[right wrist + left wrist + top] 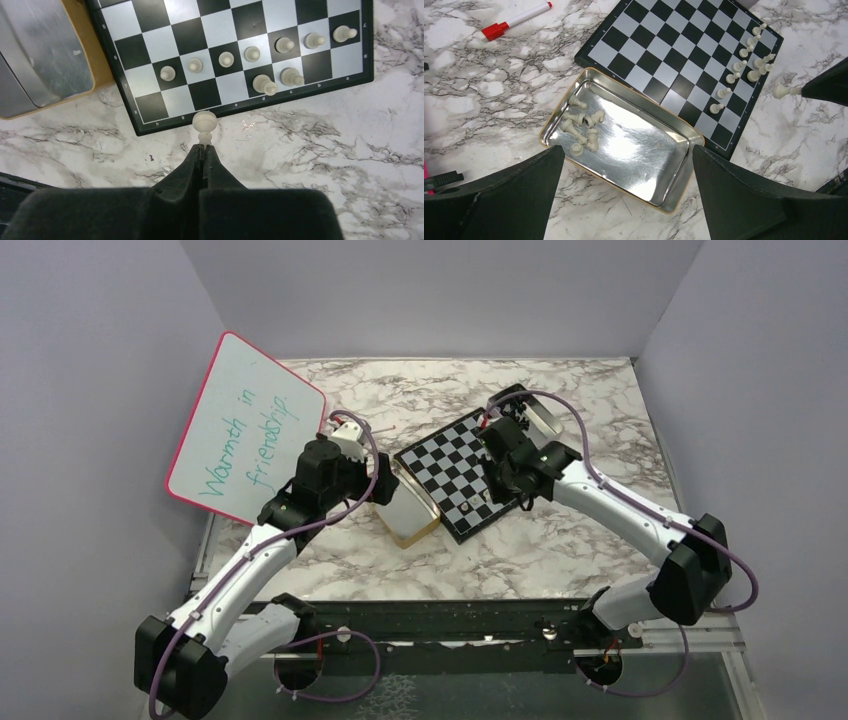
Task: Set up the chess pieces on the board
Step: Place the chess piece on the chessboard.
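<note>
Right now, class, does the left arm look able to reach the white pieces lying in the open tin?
Probably yes. The left gripper hangs open directly above the tin, and the white pieces lie uncovered at one end. The right gripper, shut on a lone white piece, is just off the chessboard's edge.

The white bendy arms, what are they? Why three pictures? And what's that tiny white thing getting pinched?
They are two robot arms, each ending in a two-finger gripper. One picture looks down from above; the other two come from cameras on the wrists. On the marble table are a chessboard, a shiny tin with loose pale pieces, a red-capped marker and a whiteboard. Nine pale pieces already stand on the chessboard. The right gripper pinches one pale piece just off the chessboard's edge. The left gripper is open above the tin, holding nothing.
</note>
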You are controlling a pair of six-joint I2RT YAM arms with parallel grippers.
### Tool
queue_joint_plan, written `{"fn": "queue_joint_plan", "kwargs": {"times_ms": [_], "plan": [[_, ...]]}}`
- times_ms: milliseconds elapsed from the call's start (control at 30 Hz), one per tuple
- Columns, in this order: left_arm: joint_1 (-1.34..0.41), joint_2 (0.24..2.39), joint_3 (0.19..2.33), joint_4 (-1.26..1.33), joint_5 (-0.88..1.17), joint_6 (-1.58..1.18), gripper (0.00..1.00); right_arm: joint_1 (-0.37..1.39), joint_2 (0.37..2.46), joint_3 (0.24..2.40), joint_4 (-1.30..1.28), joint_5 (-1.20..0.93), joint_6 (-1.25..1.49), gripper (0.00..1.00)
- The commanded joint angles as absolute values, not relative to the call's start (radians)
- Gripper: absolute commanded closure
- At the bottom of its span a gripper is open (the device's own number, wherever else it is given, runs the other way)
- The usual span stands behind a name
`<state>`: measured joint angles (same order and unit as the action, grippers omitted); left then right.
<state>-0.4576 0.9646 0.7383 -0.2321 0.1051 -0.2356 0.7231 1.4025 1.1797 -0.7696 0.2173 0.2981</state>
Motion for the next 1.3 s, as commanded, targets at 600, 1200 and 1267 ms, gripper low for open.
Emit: {"fn": "queue_joint_plan", "kwargs": {"times_ms": [600,1200,1267], "plan": [[-0.459,0.850,0.730,-0.274,0.058,-0.114,0.01,0.705,1.702,1.357,-0.954,0.100,0.242,0.96],[-0.459,0.846,0.724,-0.273,0.051,-0.106,0.01,0.689,1.825,1.422,-0.986,0.113,0.216,0.95],[-0.459,0.853,0.726,-0.273,0.056,-0.106,0.01,0.686,1.823,1.428,-0.980,0.108,0.216,0.94]]}}
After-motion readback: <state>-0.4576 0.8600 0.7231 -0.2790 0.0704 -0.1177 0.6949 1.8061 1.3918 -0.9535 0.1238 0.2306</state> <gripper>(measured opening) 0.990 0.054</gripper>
